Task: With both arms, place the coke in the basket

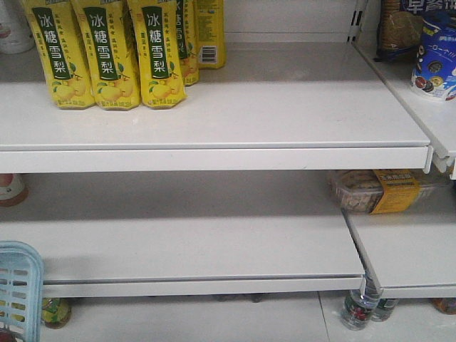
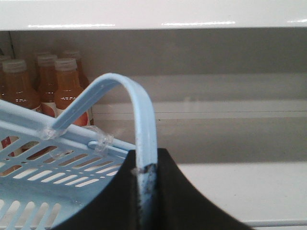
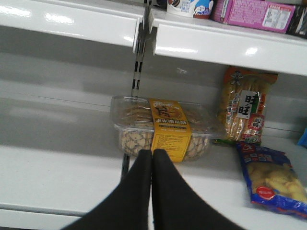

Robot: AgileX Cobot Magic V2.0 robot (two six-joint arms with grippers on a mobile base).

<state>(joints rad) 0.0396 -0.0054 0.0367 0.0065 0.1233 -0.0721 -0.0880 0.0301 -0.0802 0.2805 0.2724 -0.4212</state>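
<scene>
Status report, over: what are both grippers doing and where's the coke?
Left gripper shut on basket handle. Right gripper shut, empty, facing a cookie box. Coke not in any view. Basket at front view's lower left.

White shop shelves stocked with drinks and snacks

Yellow pear-drink cartons [image 1: 107,53] stand in a row on the upper white shelf [image 1: 214,117]. A clear plastic box of biscuits [image 3: 163,127] with a yellow label band sits on the lower shelf, near a tall orange snack packet [image 3: 244,108] and a blue bag of crisps [image 3: 271,179] lying flat. Orange drink bottles [image 2: 43,84] with pale caps stand grouped under another shelf
</scene>
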